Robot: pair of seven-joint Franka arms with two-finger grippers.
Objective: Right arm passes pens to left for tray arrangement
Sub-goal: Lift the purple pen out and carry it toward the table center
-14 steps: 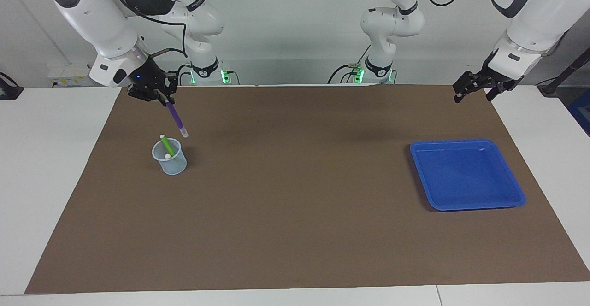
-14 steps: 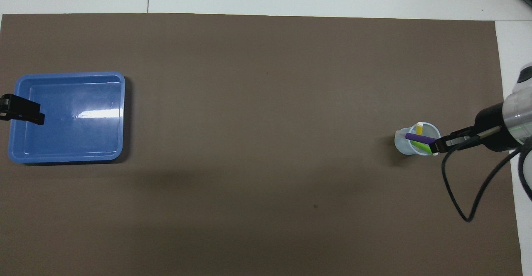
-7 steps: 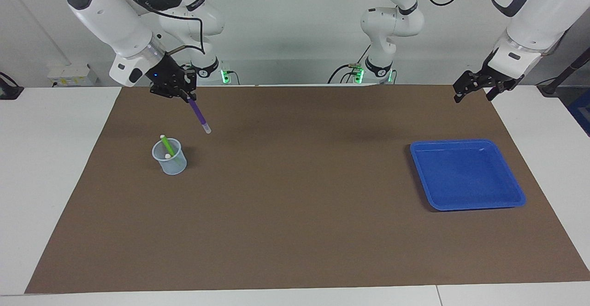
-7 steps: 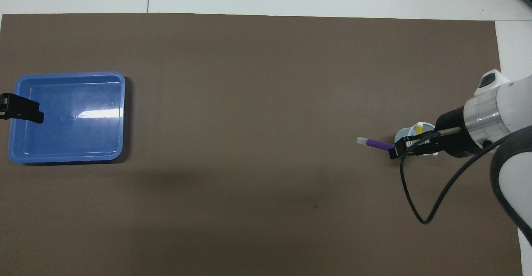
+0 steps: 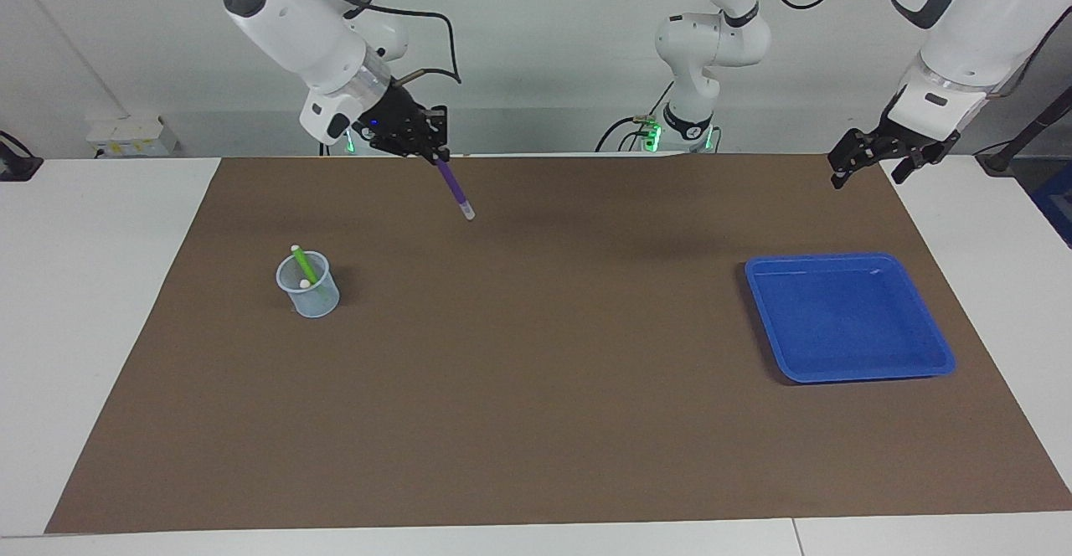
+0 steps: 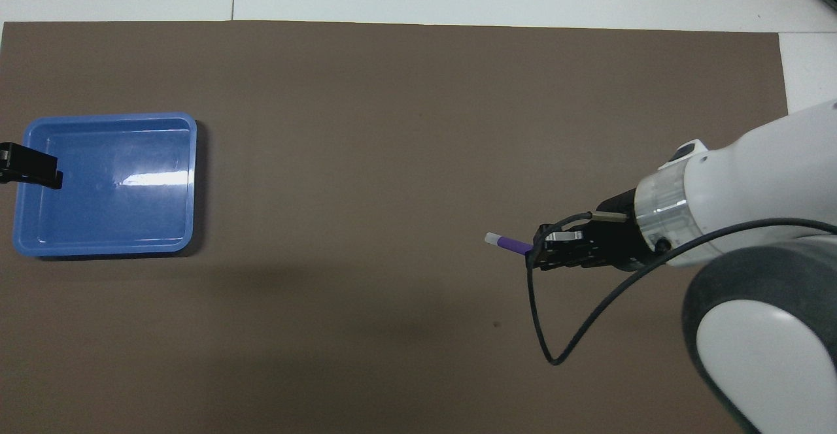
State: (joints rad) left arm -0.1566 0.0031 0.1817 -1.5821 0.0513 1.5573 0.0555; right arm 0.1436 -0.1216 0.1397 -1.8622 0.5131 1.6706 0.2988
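Note:
My right gripper (image 5: pixel 437 157) (image 6: pixel 533 255) is up in the air over the brown mat, shut on the top of a purple pen (image 5: pixel 455 189) (image 6: pixel 509 244). The pen hangs slanted, whitish end down. A green pen (image 5: pixel 304 264) stands in a small translucent cup (image 5: pixel 310 295) at the right arm's end of the table; my right arm hides the cup in the overhead view. The blue tray (image 5: pixel 846 321) (image 6: pixel 104 185) lies at the left arm's end with nothing in it. My left gripper (image 5: pixel 865 172) (image 6: pixel 29 169) waits open, raised beside the tray.
A brown mat (image 5: pixel 536 388) covers most of the white table. A loose black cable (image 6: pixel 556 349) loops down from the right wrist. The arms' bases (image 5: pixel 687 125) stand at the table's edge nearest the robots.
My right arm has lifted the purple pen away from above the cup and carried it toward the table's middle. The left gripper has hardly moved.

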